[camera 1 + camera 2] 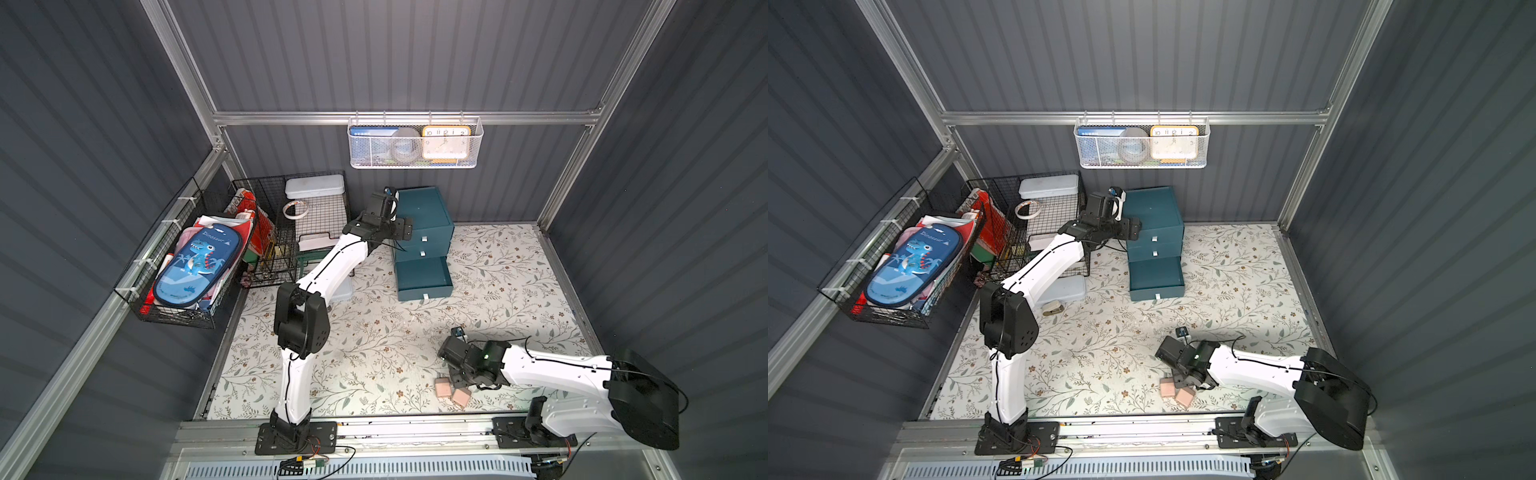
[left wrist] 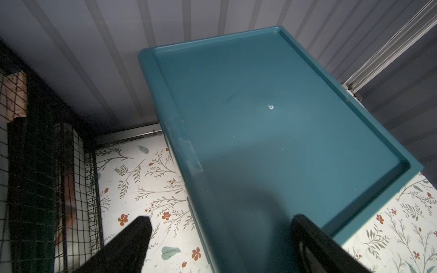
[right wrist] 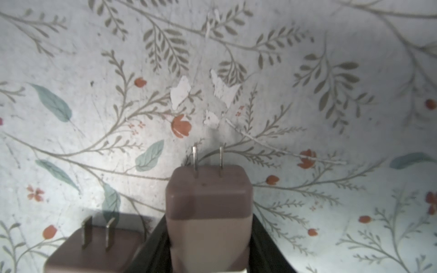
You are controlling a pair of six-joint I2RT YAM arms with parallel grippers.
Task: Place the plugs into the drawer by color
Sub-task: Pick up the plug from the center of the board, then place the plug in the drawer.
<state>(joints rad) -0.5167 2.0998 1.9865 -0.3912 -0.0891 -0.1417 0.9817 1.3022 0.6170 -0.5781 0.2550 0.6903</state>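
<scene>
Pink plug point(image 3: 208, 212) grasped between right end effector point(image 3: 208, 216) fingers near front of floral table point(image 3: 71, 59), second pink plug point(image 3: 99, 248) just beside; left end effector point(image 2: 221, 218) released, spread wide above teal drawer cabinet point(image 1: 424, 212); bottom drawer point(image 1: 424, 276) pulled open.

A robot test booth got up like a home desk: grey ribbed panels point(image 1: 415, 54) on aluminium rails point(image 1: 407, 117), flowered table cover point(image 1: 498, 270), a clock point(image 1: 446, 141) in the white basket point(image 1: 415, 165) up beyond the left pincer point(image 2: 220, 221), a pencil case point(image 1: 195, 266) off to its side.

Three pink plugs point(image 3: 208, 212) point(image 3: 94, 250), three drawers point(image 1: 428, 231) point(image 1: 420, 248) point(image 1: 424, 276)
</scene>
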